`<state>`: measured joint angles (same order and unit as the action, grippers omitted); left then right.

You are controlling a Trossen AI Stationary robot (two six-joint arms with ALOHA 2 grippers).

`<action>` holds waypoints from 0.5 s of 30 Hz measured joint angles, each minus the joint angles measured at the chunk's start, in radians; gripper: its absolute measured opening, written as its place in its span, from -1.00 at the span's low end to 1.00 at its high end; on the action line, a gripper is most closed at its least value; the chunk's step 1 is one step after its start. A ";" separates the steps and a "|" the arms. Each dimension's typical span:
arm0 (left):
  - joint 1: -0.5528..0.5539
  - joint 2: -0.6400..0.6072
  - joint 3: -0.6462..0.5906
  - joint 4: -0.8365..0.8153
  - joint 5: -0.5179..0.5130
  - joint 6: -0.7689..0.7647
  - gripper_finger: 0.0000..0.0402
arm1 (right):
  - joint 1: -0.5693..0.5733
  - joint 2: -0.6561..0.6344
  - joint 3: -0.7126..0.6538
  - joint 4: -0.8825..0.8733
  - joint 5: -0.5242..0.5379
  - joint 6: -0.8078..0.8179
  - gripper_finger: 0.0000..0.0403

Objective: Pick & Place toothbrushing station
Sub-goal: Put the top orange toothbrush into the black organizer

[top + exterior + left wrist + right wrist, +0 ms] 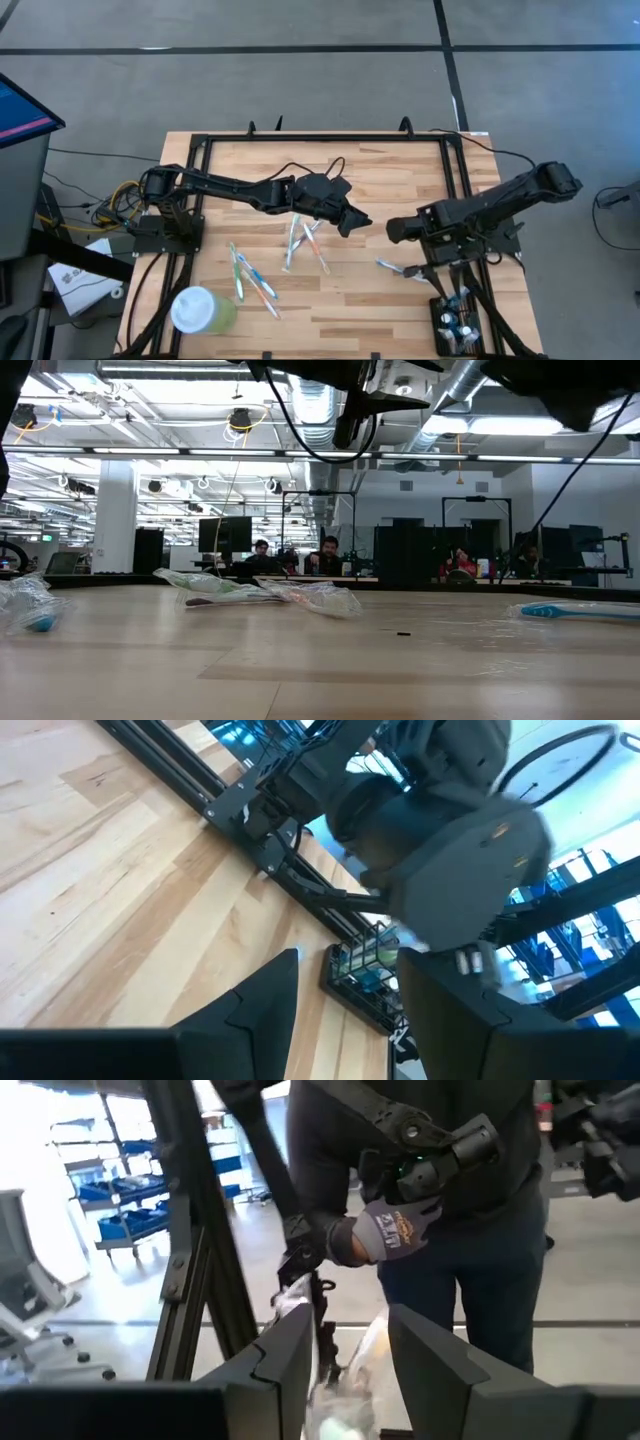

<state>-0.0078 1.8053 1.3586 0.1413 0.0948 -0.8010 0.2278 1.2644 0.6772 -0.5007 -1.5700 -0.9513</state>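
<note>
The toothbrushing station (458,322), a small black holder with several brushes standing in it, sits on its base at the table's near right corner and also shows in the left wrist view (362,972). My right gripper (392,228) hovers right of centre, pointing level, part open and empty. My left gripper (352,222) hangs open above the table's middle, facing the right gripper, with nothing between its fingers (270,1010). My right gripper has nothing between its two fingers (290,1355). The clear wrappers seen past the fingertips are on brushes standing in the holder.
Several wrapped toothbrushes lie on the table: a bunch at the centre (297,240), more at the near left (252,275), one under the right arm (398,268). A pale green cup with a white lid (200,310) stands near left. A person's gloved hand (392,1232) shows beyond the table.
</note>
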 joint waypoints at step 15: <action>0.024 0.000 0.000 -0.011 0.057 0.044 -0.17 | -0.157 -0.001 0.235 0.001 -0.001 0.674 -0.43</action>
<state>0.0163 1.8053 1.3586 0.1300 0.1513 -0.7570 0.0708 1.2636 0.9124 -0.4999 -1.5715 -0.2772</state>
